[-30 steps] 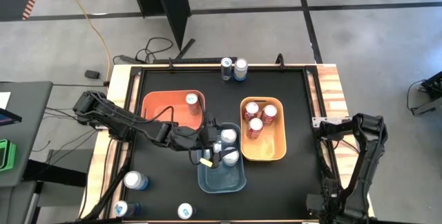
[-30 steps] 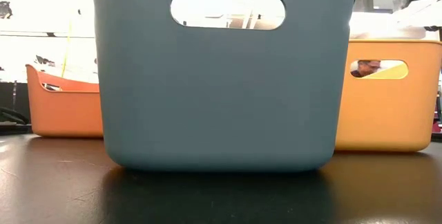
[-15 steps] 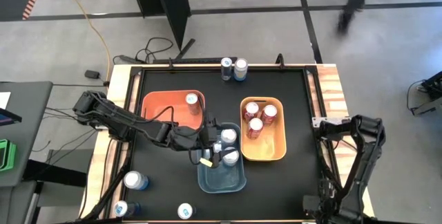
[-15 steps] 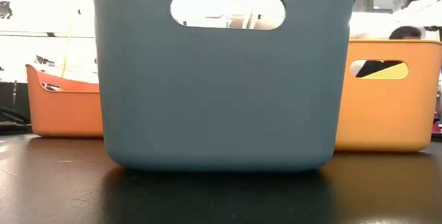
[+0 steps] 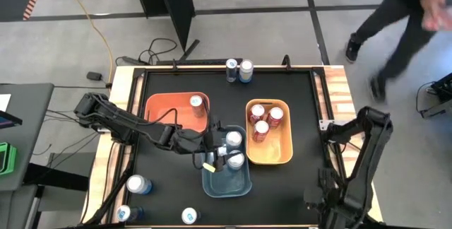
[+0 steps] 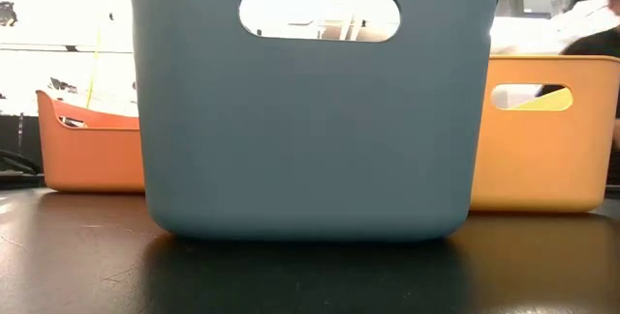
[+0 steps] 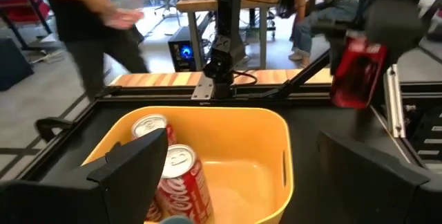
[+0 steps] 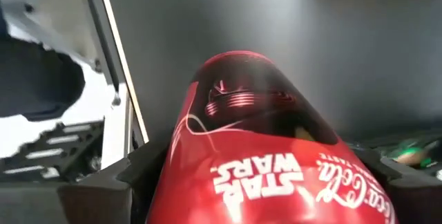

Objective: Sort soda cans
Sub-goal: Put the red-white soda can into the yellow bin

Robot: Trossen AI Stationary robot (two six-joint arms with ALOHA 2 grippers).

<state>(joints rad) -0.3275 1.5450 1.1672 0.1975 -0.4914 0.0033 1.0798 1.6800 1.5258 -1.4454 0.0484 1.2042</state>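
Halfway, seemingly: right gripper (image 8: pixel 242 203) jaws grasp a red cola can (image 8: pixel 262 162), left gripper (image 5: pixel 220 157) jaws spread over the blue plastic bin (image 5: pixel 227 181), five metal cans (image 5: pixel 138 184) unsorted.

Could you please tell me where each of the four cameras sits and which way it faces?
High view: above the table, looking straight down; both arms show.
Low view: at table-top height, facing the blue bin; no arm shows.
Left wrist view: on the left arm over the blue bin, facing the yellow bin; its own fingers show.
Right wrist view: on the right arm, filled by the red can in the right tool.
Shared: the yellow bin.
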